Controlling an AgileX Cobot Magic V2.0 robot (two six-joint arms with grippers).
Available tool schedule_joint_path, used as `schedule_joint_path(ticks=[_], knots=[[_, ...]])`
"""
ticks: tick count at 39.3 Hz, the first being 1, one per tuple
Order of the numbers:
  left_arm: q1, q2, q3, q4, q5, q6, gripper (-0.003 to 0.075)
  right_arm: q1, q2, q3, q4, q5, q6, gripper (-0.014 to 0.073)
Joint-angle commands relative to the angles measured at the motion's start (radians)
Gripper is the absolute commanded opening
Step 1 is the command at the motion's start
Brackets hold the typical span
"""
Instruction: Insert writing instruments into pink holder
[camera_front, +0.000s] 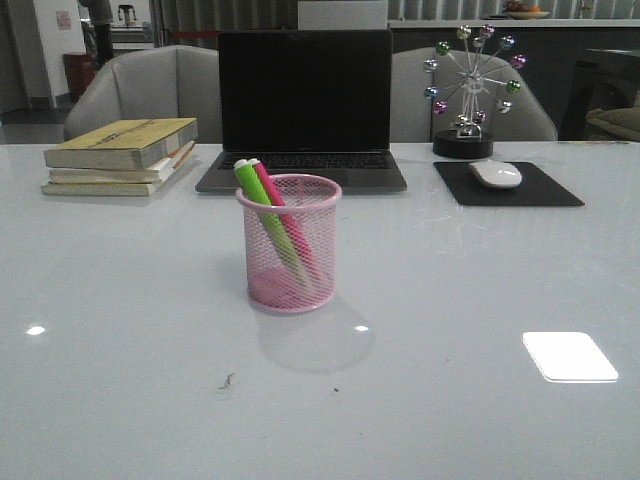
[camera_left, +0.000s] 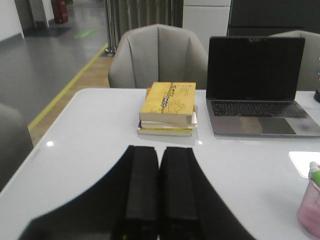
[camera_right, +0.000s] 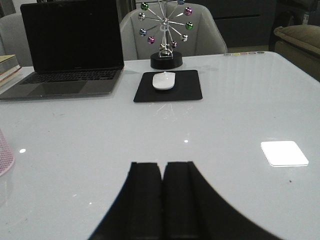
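Both grippers sit back at the near edge with nothing in them, left gripper (camera_left: 159, 200) and right gripper (camera_right: 162, 200) each with fingers pressed together. The pink holder (camera_front: 289, 243) stands mid-table, just in front of the laptop (camera_front: 304, 105). The green highlighter (camera_front: 258, 196) and pink highlighter (camera_front: 281, 208) lean inside it, caps poking out. Books (camera_front: 122, 156) left of the laptop, mouse (camera_front: 496, 174) to its right.

two grey upholstered chairs (camera_front: 150, 90) are standing behind the glossy white table (camera_front: 450, 400). a bright rectangular light patch (camera_front: 570, 356) is reflecting off the tabletop. grey flooring (camera_left: 45, 65) with a yellow line (camera_left: 75, 80) is running alongside. dark cabinets (camera_right: 245, 25) are lining the rear wall.
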Motion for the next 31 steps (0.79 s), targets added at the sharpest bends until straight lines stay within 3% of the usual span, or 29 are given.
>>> schedule_joint_path(ticks=[1,14,23,31], knots=[[-0.002,-0.054,0.018,0.015,-0.136,-0.014,0.0092,-0.005,-0.019,0.001,-0.01,-0.083,-0.001,0.0058],[-0.002,-0.265,0.242,0.015,-0.283,-0.017,0.0092,-0.005,-0.019,0.001,-0.01,-0.083,-0.001,0.0058],[-0.002,-0.327,0.366,0.015,-0.292,-0.105,0.0092,-0.005,-0.019,0.001,-0.01,-0.083,-0.001,0.0058],[-0.002,-0.328,0.463,0.031,-0.391,-0.116,0.0092,-0.005,-0.019,0.001,-0.01,-0.083,-0.001,0.0058]])
